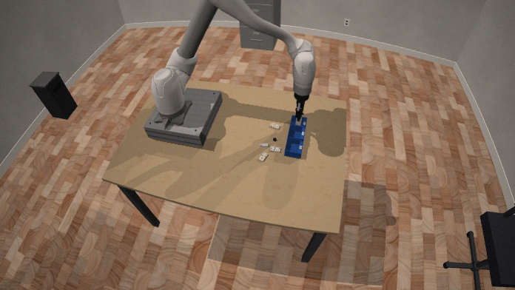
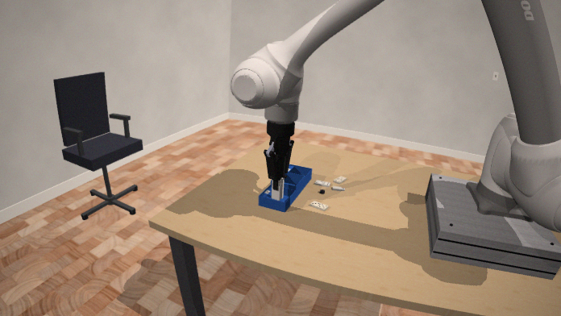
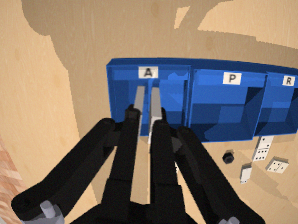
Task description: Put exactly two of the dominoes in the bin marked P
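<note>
A blue bin block [image 1: 297, 137] has three compartments in a row. In the wrist view they carry the labels A [image 3: 148, 71], P [image 3: 232, 78] and R. My gripper [image 2: 276, 195] hangs upright with its fingertips low in the end compartment marked A [image 3: 148, 106]. Its fingers are slightly open, and I see nothing between the grey pads. Several white dominoes lie on the table beside the bin: one [image 1: 274, 126] near the far end, and three [image 1: 264, 144] [image 1: 275, 149] [image 1: 263, 157] near the other end.
A small black piece [image 1: 274, 139] lies among the dominoes. The arm's grey base block [image 1: 183, 116] stands on the table's left side. An office chair [image 2: 94, 141] stands on the floor away from the table.
</note>
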You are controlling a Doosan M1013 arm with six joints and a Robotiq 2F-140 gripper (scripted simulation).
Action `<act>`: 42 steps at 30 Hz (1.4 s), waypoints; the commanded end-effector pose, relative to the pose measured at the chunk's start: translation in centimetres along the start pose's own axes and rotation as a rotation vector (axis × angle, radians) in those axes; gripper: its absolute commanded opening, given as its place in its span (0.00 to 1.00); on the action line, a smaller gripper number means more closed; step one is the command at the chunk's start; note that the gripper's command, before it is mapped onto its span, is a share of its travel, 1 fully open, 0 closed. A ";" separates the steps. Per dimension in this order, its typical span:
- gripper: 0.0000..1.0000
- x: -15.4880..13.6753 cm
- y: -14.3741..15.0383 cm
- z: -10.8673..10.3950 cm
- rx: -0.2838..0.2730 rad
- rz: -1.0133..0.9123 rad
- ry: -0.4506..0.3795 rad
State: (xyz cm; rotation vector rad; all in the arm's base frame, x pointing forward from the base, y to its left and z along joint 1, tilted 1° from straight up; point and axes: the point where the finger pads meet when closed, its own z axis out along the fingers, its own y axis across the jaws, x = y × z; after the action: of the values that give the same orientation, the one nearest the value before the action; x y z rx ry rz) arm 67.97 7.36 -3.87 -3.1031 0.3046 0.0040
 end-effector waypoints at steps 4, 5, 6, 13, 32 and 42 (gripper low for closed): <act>0.05 0.0 0.0 -0.4 0.000 0.000 0.000; 0.05 0.0 0.0 -0.5 0.000 0.000 0.000; 0.05 0.0 0.0 -0.7 0.000 0.000 0.000; 0.05 0.0 0.0 -1.3 0.000 0.000 0.000; 0.05 0.0 0.0 -5.5 0.000 0.000 0.000; 0.05 0.0 0.0 -11.8 0.000 0.000 0.000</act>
State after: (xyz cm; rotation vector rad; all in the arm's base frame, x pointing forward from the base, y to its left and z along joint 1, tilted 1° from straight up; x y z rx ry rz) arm 67.97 7.12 6.18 -3.1030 0.3046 0.0031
